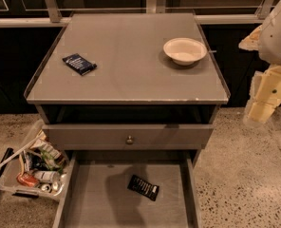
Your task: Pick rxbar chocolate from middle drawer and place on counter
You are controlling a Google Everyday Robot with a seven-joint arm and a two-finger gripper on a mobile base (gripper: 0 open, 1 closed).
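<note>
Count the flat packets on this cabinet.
2: the rxbar chocolate in the middle drawer, a dark blue packet on the counter, left. The gripper hangs right of the counter. The upper drawer may hide more.

My arm (279, 30), at 2 o'clock, is a rounded white shell with 1 small dark dot. Under it, at 3 o'clock, my gripper (263, 103) is pale cream-yellow, blocky and flat-faced.
</note>
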